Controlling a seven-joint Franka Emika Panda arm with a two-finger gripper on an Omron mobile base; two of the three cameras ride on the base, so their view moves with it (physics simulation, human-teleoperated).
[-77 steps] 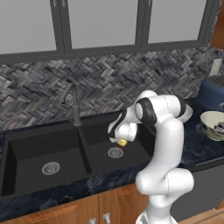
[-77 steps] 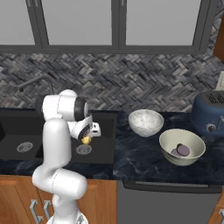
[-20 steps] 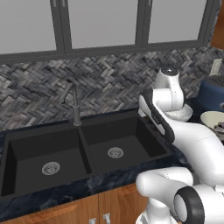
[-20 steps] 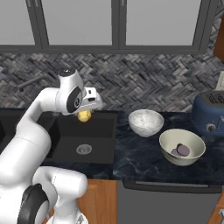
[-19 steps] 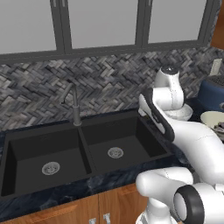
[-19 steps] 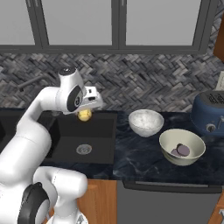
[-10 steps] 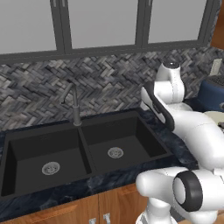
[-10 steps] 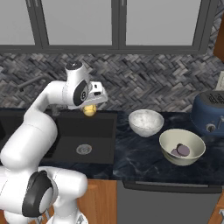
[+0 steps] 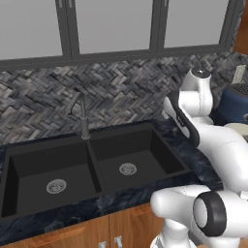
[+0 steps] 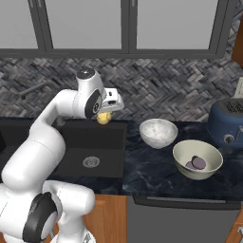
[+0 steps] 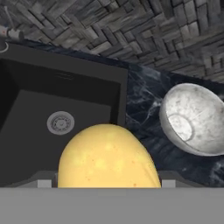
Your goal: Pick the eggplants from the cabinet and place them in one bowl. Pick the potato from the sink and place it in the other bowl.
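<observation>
No readable text, label or number anywhere

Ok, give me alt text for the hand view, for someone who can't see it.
A yellow potato fills the lower centre, held close to the camera above the black sink with its round steel drain. To the right, a white speckled bowl sits on the dark marbled counter, a herringbone backsplash behind.
</observation>
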